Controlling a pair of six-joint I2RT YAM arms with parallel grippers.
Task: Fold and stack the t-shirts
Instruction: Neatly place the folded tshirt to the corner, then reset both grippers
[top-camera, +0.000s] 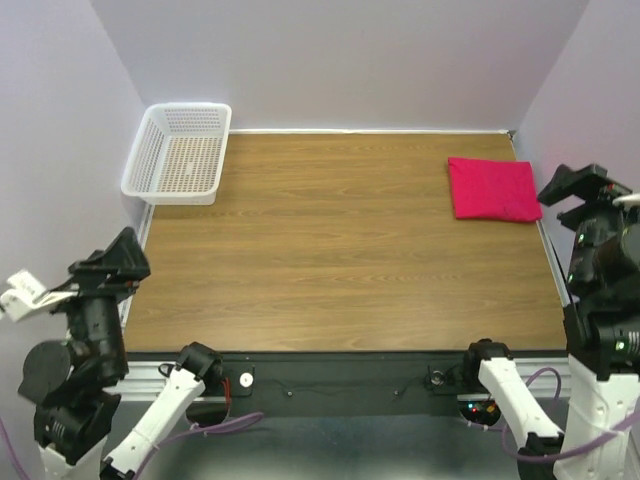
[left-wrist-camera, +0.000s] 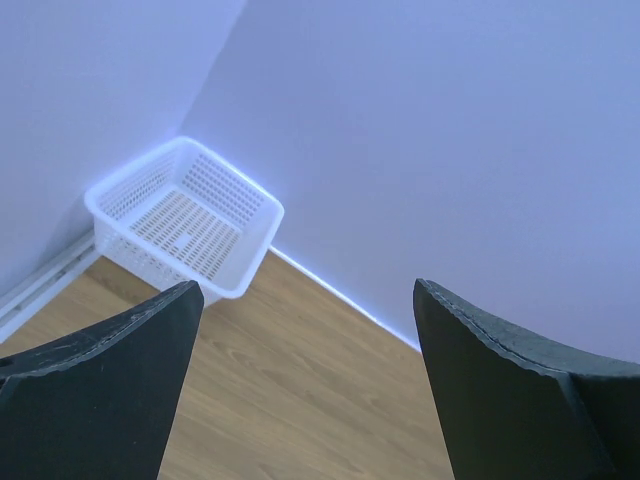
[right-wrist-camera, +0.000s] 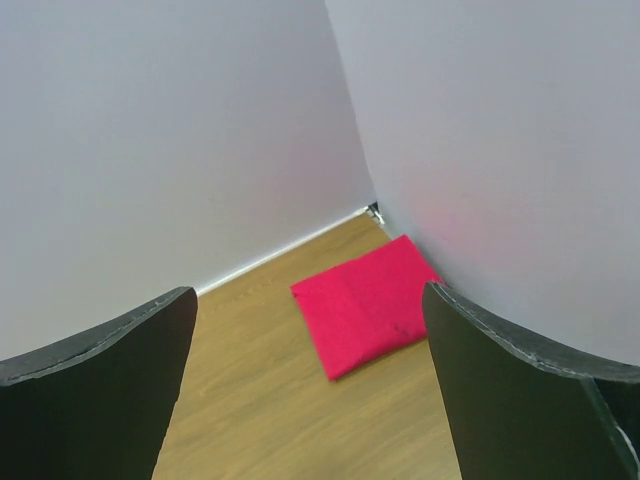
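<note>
Both arms are raised at the near corners: the left gripper (left-wrist-camera: 305, 300) and the right gripper (right-wrist-camera: 308, 295) are each seen spread wide and empty. The table (top-camera: 340, 260) is stretched out ahead of the 2. The basket (top-camera: 140, 160) is set well ahead of the left gripper. 1 folded t-shirt (top-camera: 493, 189) is laid flat ahead of the right gripper, apart from it, beside the wall (right-wrist-camera: 520, 150).

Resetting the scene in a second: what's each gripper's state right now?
Left gripper: open, holding nothing.
Right gripper: open, holding nothing; the folded t-shirt lies apart from it.
</note>
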